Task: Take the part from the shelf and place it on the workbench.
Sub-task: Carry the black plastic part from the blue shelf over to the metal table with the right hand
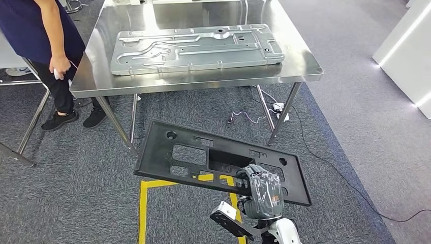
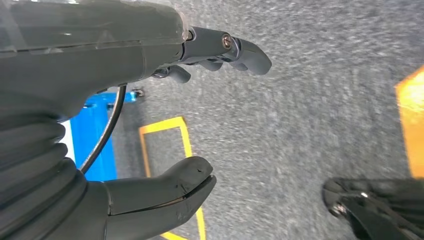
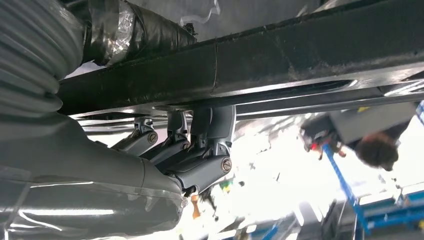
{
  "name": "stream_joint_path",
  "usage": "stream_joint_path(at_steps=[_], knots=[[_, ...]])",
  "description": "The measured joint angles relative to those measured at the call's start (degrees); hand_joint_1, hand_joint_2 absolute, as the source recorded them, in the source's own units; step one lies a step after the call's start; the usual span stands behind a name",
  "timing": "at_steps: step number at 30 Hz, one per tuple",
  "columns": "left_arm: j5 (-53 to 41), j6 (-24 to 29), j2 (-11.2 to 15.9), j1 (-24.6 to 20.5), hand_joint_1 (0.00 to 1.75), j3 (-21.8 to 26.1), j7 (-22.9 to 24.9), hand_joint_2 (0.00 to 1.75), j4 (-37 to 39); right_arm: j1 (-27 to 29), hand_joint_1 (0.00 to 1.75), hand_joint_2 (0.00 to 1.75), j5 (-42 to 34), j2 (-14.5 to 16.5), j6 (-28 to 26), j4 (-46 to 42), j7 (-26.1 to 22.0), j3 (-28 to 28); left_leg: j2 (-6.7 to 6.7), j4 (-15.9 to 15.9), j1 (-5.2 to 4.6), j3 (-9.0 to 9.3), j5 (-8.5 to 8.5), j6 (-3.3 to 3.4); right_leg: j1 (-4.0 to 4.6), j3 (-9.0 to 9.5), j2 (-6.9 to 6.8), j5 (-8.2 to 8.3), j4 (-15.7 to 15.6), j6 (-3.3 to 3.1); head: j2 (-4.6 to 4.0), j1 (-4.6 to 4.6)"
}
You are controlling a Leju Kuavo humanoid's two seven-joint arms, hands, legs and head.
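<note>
The right hand (image 1: 260, 190) grips the black part (image 1: 203, 155) at lower centre of the head view, fingers (image 3: 200, 150) clenched on its edge. It hangs above the floor, short of the worktop (image 1: 300, 61). Left hand (image 2: 150, 120) is released, empty. Placing remains.
</note>
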Motion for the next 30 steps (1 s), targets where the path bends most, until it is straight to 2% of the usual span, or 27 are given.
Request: stream_joint_path(at_steps=[2, 3, 5, 6, 7, 8, 10, 11, 12, 14, 16, 17, 18, 19, 20, 21, 22, 23, 24, 25, 26, 27, 28, 30], knots=[[-0.04, -0.04, -0.02, -0.03, 0.0, 0.0, 0.02, 1.75, 0.0, -0.61, 1.75, 1.75, -1.03, -0.34, 0.57, 0.61, -0.11, 0.94, 0.09, -0.54, 0.23, 0.38, 0.19, 0.66, -0.15, -0.54, -0.14, -1.01, 1.56, 0.68, 0.0, 0.01], [-0.04, -0.06, -0.02, -0.04, 0.0, 0.0, 0.03, 1.75, 0.0, -0.92, 1.75, 1.75, -1.47, -0.53, 0.73, 0.85, -0.18, 1.37, 0.14, -0.78, 0.35, 0.58, 0.23, 0.97, -0.29, -1.66, -0.23, -2.28, 3.96, 1.0, 0.01, 0.02], [-0.05, -0.08, 0.01, -0.04, 0.0, 0.0, 0.03, 1.75, 0.0, -1.47, 1.75, 1.75, -2.48, -0.8, 1.14, 1.29, -0.55, 2.11, 0.17, -0.84, 0.34, 0.77, -0.03, 1.31, -0.57, -5.49, -0.36, -5.34, 11.16, 1.53, 0.01, 0.01], [-0.07, -0.09, 0.02, -0.02, 0.0, 0.0, 0.02, 1.75, 0.0, -1.7, 1.75, 1.75, -3.06, -0.93, 1.45, 1.55, -0.85, 2.5, 0.17, -0.83, 0.34, 0.93, -0.23, 1.35, -0.71, -7.36, -0.38, -6.07, 14.21, 1.74, 0.01, 0.01], [-0.11, -0.11, 0.02, -0.01, 0.0, 0.0, 0.02, 1.75, 0.0, -1.91, 1.75, 1.75, -3.53, -1.04, 1.76, 1.81, -1.21, 2.89, 0.16, -0.83, 0.34, 1.19, -0.48, 1.3, -0.82, -8.37, -0.41, -5.67, 15.43, 1.87, 0.01, 0.01], [-0.17, -0.15, 0.02, 0.01, 0.0, 0.0, 0.02, 1.75, 0.0, -2.15, 1.75, 1.75, -3.87, -1.14, 2.04, 2.08, -1.59, 3.29, 0.14, -0.82, 0.36, 1.59, -0.77, 1.18, -0.91, -8.32, -0.45, -4.16, 14.55, 1.92, 0.01, 0.02], [-0.26, -0.22, 0.01, 0.04, 0.0, 0.0, 0.02, 1.75, 0.0, -2.74, 1.75, 1.75, -4.15, -1.23, 2.36, 2.53, -2.06, 4.09, 0.14, -0.84, 0.41, 2.55, -1.45, 0.8, -1.03, -5.38, -0.68, 0.38, 7.59, 1.71, 0.0, 0.02], [-0.28, -0.24, 0.01, -0.02, 0.0, -0.01, 0.02, 1.75, 0.0, -3.07, 1.75, 1.75, -4.24, -1.23, 2.44, 2.73, -2.16, 4.44, 0.15, -0.8, 0.33, 2.9, -1.81, 0.51, -0.89, -3.77, -0.85, 1.72, 4.14, 1.46, 0.0, 0.02], [-0.28, -0.27, 0.01, -0.08, 0.0, -0.01, 0.01, 1.75, 0.0, -3.37, 1.75, 1.75, -4.33, -1.23, 2.48, 2.91, -2.18, 4.77, 0.15, -0.86, 0.27, 3.1, -2.1, 0.19, -0.71, -2.7, -0.96, 2.22, 1.81, 1.1, 0.0, 0.02], [-0.28, -0.33, 0.01, -0.26, 0.0, -0.02, -0.02, 1.75, 0.0, -3.75, 1.75, 1.75, -4.45, -1.27, 2.51, 3.22, -2.17, 5.22, 0.21, -1.19, 0.13, 3.4, -2.52, -0.52, -0.29, -2.08, -0.96, 1.49, 0.54, 0.27, 0.0, 0.01], [-0.28, -0.37, 0.02, -0.36, 0.0, -0.02, -0.04, 1.75, 0.0, -3.85, 1.75, 1.75, -4.49, -1.31, 2.51, 3.37, -2.17, 5.44, 0.33, -1.34, 0.17, 4.2, -3.03, -1.19, -0.46, -1.31, -0.74, 1.09, 0.0, -0.6, 0.01, -0.01], [-0.28, -0.38, 0.02, -0.39, 0.0, -0.02, -0.05, 1.75, 0.0, -3.92, 1.75, 1.75, -4.51, -1.32, 2.51, 3.41, -2.17, 5.52, 0.34, -0.24, 0.21, 4.1, -3.68, -1.42, -0.58, -0.65, -0.69, 0.91, -0.39, -1.05, 0.01, -0.04], [-0.28, -0.39, 0.03, -0.42, 0.0, -0.02, -0.06, 1.75, 0.0, -4.05, 1.75, 1.75, -4.53, -1.31, 2.51, 3.43, -2.17, 5.67, 0.32, 2.08, 0.26, 3.23, -4.78, -1.6, -0.69, 0.06, -0.69, 0.67, -0.74, -1.48, 0.01, -0.07], [-0.28, -0.39, 0.04, -0.41, 0.0, -0.02, -0.07, 1.75, 0.0, -4.18, 1.75, 1.75, -4.53, -1.31, 2.51, 3.48, -2.17, 5.83, 0.26, 5.62, 0.33, 1.4, -6.19, -1.69, -0.65, 0.65, -0.73, 0.33, -0.91, -1.84, 0.01, -0.09], [-0.28, -0.4, 0.05, -0.42, 0.0, -0.02, -0.07, 1.75, 0.0, -4.31, 1.75, 1.75, -4.53, -1.31, 2.51, 3.55, -2.17, 5.99, 0.25, 9.9, 0.34, -1.21, -7.71, -1.78, -0.55, 1.14, -0.73, -0.11, -0.96, -2.1, 0.01, -0.13], [-0.28, -0.4, 0.08, -0.37, 0.0, -0.02, -0.07, 1.75, 0.0, -4.37, 1.75, 1.75, -4.53, -1.31, 2.51, 3.68, -2.17, 6.16, 0.24, 13.56, 0.34, -3.77, -8.53, -1.84, -0.43, 1.63, -0.67, -0.59, -0.96, -2.24, 0.01, -0.14], [-0.28, -0.4, 0.1, -0.26, 0.0, -0.02, -0.06, 1.75, 0.0, -4.38, 1.75, 1.75, -4.53, -1.32, 2.51, 3.82, -2.17, 6.27, 0.23, 15.64, 0.34, -5.69, -8.25, -1.84, -0.32, 2.23, -0.55, -1.12, -0.95, -2.29, 0.01, -0.14], [-0.28, -0.4, 0.14, -0.11, 0.0, -0.02, -0.05, 1.75, 0.0, -4.37, 1.75, 1.75, -4.53, -1.31, 2.51, 3.96, -2.17, 6.33, 0.23, 15.54, 0.33, -6.62, -6.66, -1.76, -0.23, 2.96, -0.39, -1.69, -0.94, -2.29, 0.01, -0.15], [-0.28, -0.4, 0.16, 0.03, 0.0, -0.02, -0.04, 1.75, 0.0, -4.38, 1.75, 1.75, -4.53, -1.31, 2.51, 4.07, -2.17, 6.37, 0.22, 13.14, 0.31, -6.41, -3.93, -1.59, -0.17, 3.81, -0.23, -2.31, -0.94, -2.22, 0.01, -0.14], [-0.28, -0.4, 0.19, 0.15, 0.0, -0.02, -0.03, 1.75, 0.0, -4.38, 1.75, 1.75, -4.53, -1.31, 2.52, 4.12, -2.17, 6.38, 0.21, 9.3, 0.25, -5.54, -0.83, -1.31, -0.14, 4.64, -0.12, -3.0, -0.95, -2.1, 0.01, -0.14], [-0.3, -0.4, 0.25, 0.21, 0.0, -0.02, -0.03, 1.75, 0.0, -4.45, 1.75, 1.75, -4.5, -1.31, 2.58, 4.19, -2.21, 6.4, 0.18, 6.0, 0.05, -4.48, 1.36, -1.04, -0.03, 5.32, -0.07, -3.69, -0.96, -1.86, 0.01, -0.14], [-0.36, -0.4, 0.3, 0.21, 0.0, -0.03, -0.05, 1.75, 0.01, -4.6, 1.75, 1.75, -4.39, -1.31, 2.81, 4.27, -2.36, 6.47, 0.18, 3.31, -0.16, -3.47, 2.45, -0.74, 0.03, 5.76, -0.01, -4.27, -0.96, -1.54, 0.01, -0.14], [-0.49, -0.4, 0.35, 0.2, 0.0, -0.04, -0.07, 1.75, 0.01, -4.87, 1.75, 1.75, -4.15, -1.32, 3.22, 4.41, -2.62, 6.62, 0.18, 1.85, -0.38, -2.85, 2.61, -0.48, 0.05, 6.06, 0.0, -4.66, -1.05, -1.22, 0.01, -0.13], [-0.9, -0.43, 0.4, 0.04, 0.0, -0.15, -0.11, 1.75, 0.01, -5.92, 1.75, 1.75, -3.47, -1.31, 4.56, 4.88, -3.35, 7.32, 0.18, 0.88, -0.47, -2.07, 1.71, 0.06, 0.03, 6.46, 0.07, -4.63, -0.96, -0.57, 0.01, -0.13]])
